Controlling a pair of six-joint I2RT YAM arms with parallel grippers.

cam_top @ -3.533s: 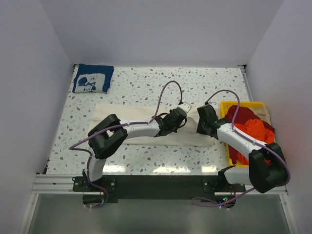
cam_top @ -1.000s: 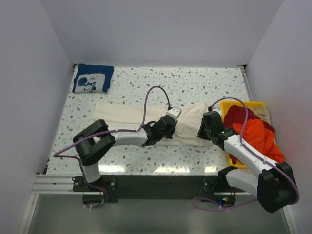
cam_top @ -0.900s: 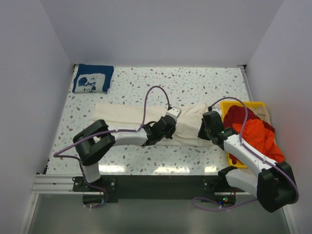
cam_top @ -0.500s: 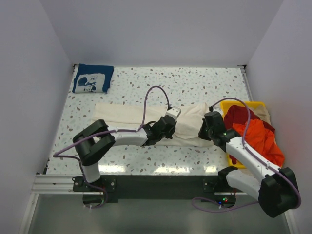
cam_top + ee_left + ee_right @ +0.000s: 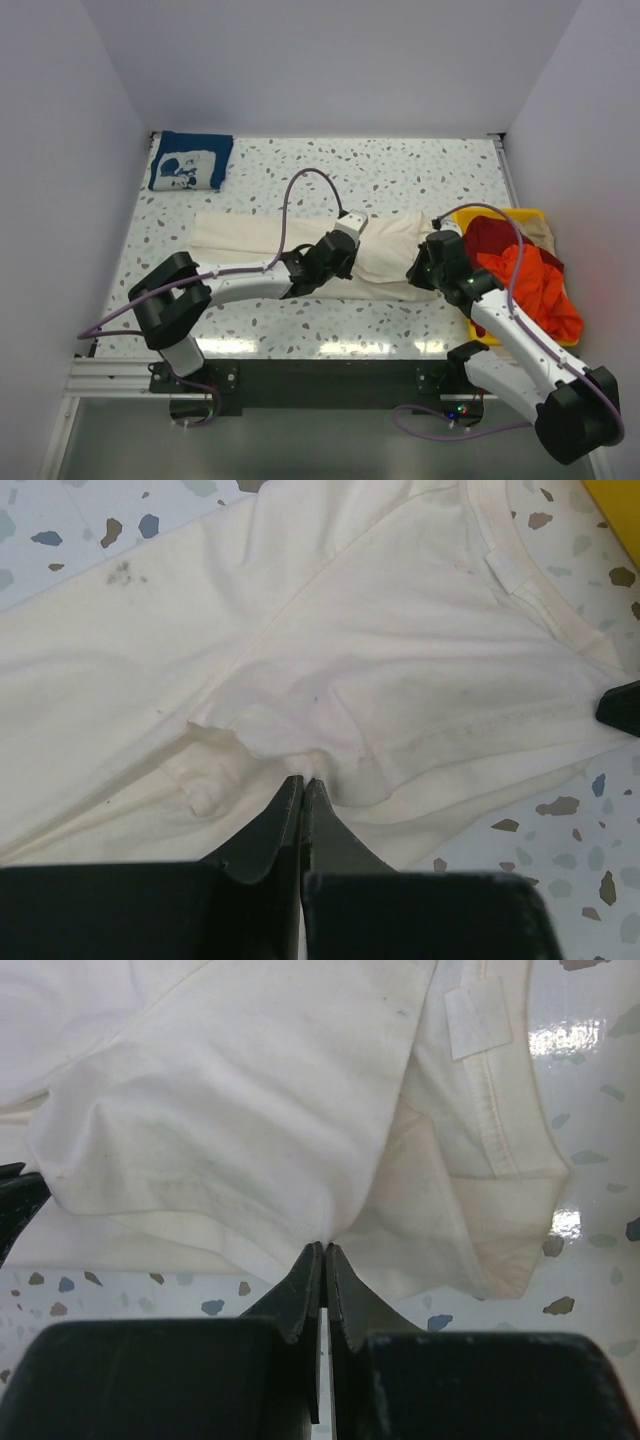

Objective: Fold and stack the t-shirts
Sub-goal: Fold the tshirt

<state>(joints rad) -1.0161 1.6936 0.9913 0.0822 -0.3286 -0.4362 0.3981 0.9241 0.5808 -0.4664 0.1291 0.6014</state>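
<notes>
The large cream t-shirt [image 5: 250, 235] lies as a long band across the middle of the table. My left gripper [image 5: 340, 247] is shut on a pinch of its cloth [image 5: 300, 680] near the middle. My right gripper [image 5: 425, 262] is shut on its right end near the collar [image 5: 250, 1090]. The navy t-shirt with white print [image 5: 189, 161] lies folded at the far left corner. The orange-red t-shirt [image 5: 535, 285] is heaped in the yellow bin [image 5: 505, 214], with a beige t-shirt [image 5: 545, 232] at the bin's far right corner.
A darker red cloth [image 5: 490, 237] also lies in the bin beside the orange-red shirt. White walls close the table on three sides. The arm bases stand on a black rail [image 5: 320, 375] at the near edge.
Both arms have shut their grippers on the cream shirt and risen a little.
</notes>
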